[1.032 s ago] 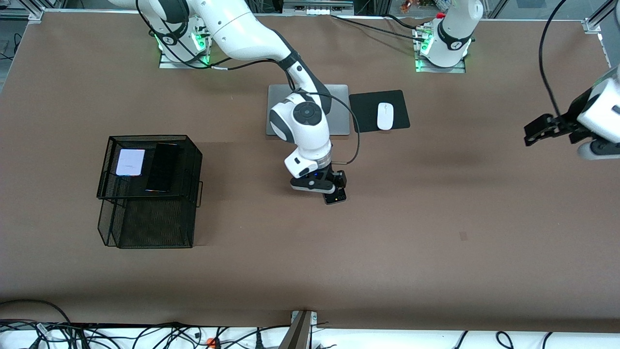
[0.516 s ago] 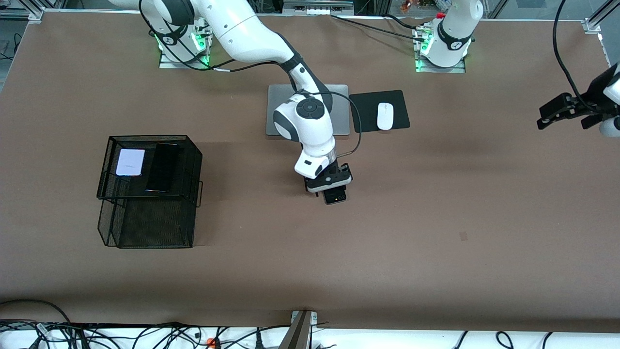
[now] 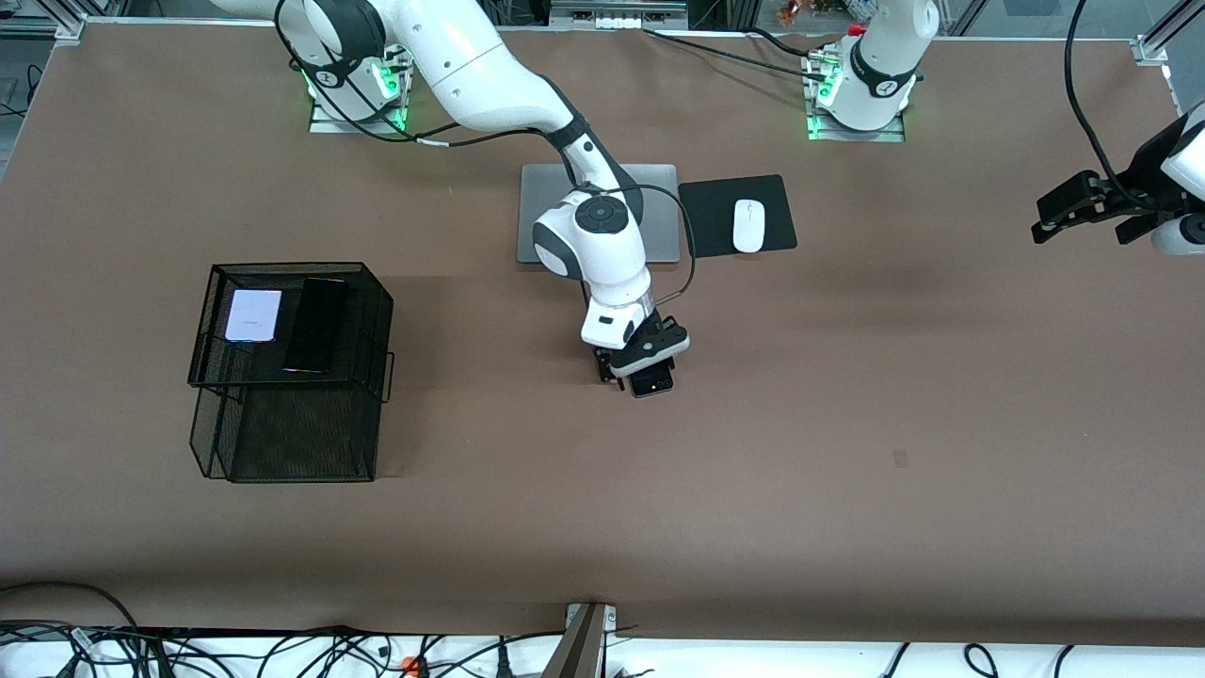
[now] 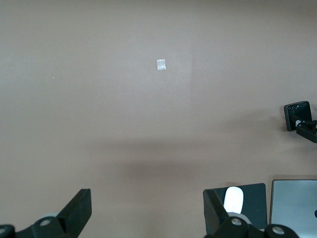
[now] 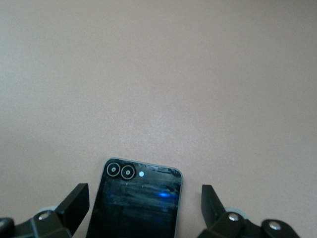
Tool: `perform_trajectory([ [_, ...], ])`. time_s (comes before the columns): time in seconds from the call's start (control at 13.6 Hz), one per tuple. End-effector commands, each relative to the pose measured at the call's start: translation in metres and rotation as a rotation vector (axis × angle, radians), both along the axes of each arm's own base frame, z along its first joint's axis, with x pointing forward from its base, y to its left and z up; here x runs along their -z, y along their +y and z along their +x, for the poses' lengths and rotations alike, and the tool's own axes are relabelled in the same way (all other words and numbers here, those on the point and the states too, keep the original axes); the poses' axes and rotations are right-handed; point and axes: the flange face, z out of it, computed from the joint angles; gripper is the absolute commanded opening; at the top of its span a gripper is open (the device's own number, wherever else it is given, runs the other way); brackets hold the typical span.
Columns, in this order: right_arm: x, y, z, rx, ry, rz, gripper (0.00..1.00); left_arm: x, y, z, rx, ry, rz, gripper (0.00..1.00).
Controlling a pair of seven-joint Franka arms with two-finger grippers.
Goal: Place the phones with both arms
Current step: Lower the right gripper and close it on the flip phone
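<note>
**Small black phone between spread jaws**

The right gripper [image 3: 633, 369] sits low at mid-tabletop [image 3: 847, 424], jaws apart on either side of the small black phone [image 5: 134, 203], not touching it. The left gripper [image 3: 1059, 212] waits above the tabletop's edge at the left arm's end, jaws apart.

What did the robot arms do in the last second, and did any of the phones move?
The right gripper turned its wrist over the small black phone and came down, open fingers now on either side of it. The left gripper pulled back toward its end of the table, open over bare table. No phone moved: the white phone and long black phone lie on the mesh basket.
</note>
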Motion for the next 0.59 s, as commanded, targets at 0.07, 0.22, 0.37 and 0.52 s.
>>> perform_trajectory([
  [0.07,0.0134,0.0039,0.0007,-0.04,-0.056,0.017,1.0,-0.0059,-0.0021,0.0008,0.003,-0.017,-0.023,1.0],
  [0.22,0.0152,0.0036,0.001,-0.043,-0.062,0.017,1.0,-0.0054,-0.0021,0.0001,0.003,-0.011,-0.023,1.0],
  [0.37,0.0164,0.0052,-0.0011,-0.048,-0.063,0.014,1.0,-0.0053,-0.0022,-0.0008,0.003,-0.003,-0.023,1.0],
  [0.52,0.0196,0.0046,-0.0018,-0.052,-0.063,0.007,1.0,-0.005,-0.0022,-0.0012,0.003,0.0,-0.023,1.0],
])
